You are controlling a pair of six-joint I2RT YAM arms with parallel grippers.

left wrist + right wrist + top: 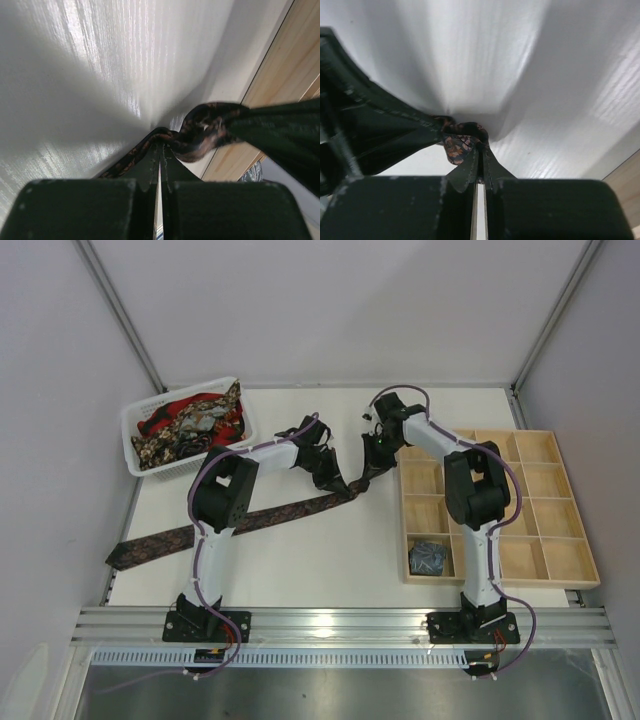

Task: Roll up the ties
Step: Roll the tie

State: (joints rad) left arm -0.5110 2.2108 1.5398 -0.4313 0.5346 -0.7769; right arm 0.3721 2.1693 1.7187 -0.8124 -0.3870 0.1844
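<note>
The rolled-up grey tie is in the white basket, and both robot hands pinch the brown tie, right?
No. The grey-blue rolled tie sits in the wooden divided tray's near-left compartment, not the white plastic basket, per the top view. Left gripper and right gripper do pinch the long dark brown patterned tie.

One long dark patterned tie [250, 517] crosses the counter [300, 565], and one rolled grey-blue tie [430, 557] sits in the single wooden tray [560, 562] at the right edge. One white basket [140, 418] at the far left corner holds a heap of ties [190, 422] too tangled to count. There are two claws, the left claw [338, 483] and the right claw [372, 468].
</note>
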